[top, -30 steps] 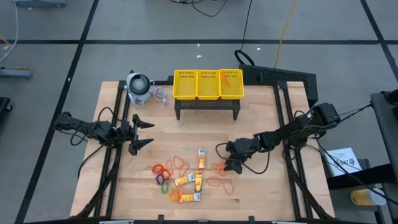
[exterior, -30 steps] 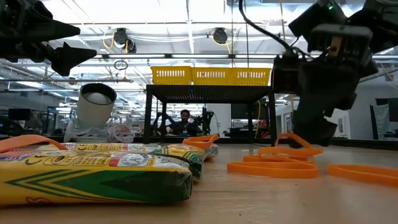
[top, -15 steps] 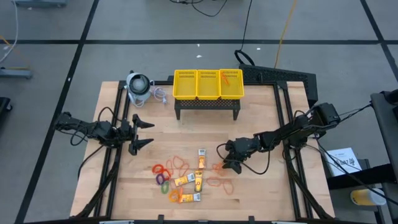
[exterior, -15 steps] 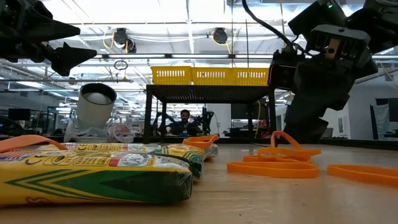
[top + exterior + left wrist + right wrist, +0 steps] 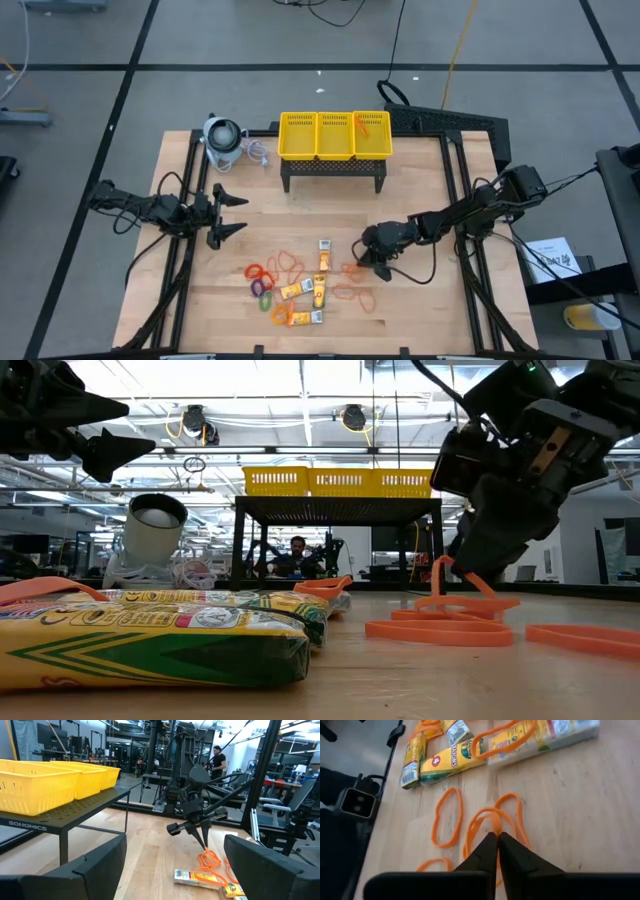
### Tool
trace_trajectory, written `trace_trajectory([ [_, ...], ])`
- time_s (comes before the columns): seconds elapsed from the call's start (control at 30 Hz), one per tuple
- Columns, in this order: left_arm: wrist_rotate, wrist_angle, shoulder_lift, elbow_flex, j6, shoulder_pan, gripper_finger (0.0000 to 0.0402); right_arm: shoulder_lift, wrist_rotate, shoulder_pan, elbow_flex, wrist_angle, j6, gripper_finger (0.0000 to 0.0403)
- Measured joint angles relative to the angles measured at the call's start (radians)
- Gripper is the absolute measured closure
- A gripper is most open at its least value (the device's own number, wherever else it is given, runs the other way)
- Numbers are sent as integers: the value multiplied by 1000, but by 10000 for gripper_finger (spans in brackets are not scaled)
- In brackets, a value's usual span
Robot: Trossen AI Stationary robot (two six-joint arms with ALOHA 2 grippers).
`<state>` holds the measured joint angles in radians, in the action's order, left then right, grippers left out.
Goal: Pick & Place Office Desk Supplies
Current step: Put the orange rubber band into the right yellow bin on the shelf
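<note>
One orange rubber band (image 5: 495,822) is pinched in the right gripper (image 5: 497,840).

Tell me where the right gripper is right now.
In the high view the right gripper is right of the packets, below the yellow basket, pinching an orange rubber band just off the table.

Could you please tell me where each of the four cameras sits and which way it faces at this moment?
High view: overhead, straight down on the table and both arms.
Low view: at tabletop height, across to the yellow basket; right end effector in frame.
Left wrist view: past its open fingers, toward the right arm.
Right wrist view: down its shut fingertips.
Shared: the low and right wrist views show the pinched rubber band.
</note>
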<state>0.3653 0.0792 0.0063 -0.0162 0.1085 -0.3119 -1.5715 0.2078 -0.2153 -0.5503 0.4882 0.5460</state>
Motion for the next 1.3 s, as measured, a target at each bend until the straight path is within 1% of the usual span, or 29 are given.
trace_trajectory([
  [0.17, 0, 0, 0, 0, 0, 0, 62, 2, -1, 0, 0, 94, -84, 401],
  [0.3, 0, 0, 0, 0, 0, 0, 62, 35, 4, -1, -1, 147, -124, 401],
  [0.63, 0, 0, 0, 0, 0, 0, 62, 189, 6, 0, -1, 141, -233, 402],
  [0.8, 0, 0, 0, 0, 0, 0, 62, 281, 2, 2, -1, 88, -291, 402],
  [0.97, 0, 0, 0, 0, 0, 0, 62, 359, -2, 24, 0, 83, -328, 402],
  [1.03, 0, 0, 0, 0, 0, 0, 62, 386, -23, 36, 0, 83, -350, 402],
  [1.2, 0, 0, 0, 0, 0, 0, 62, 452, -123, 75, 0, 83, -422, 403],
  [1.3, 0, 0, 0, 0, 0, 0, 62, 497, -132, 120, 0, 90, -442, 403],
])
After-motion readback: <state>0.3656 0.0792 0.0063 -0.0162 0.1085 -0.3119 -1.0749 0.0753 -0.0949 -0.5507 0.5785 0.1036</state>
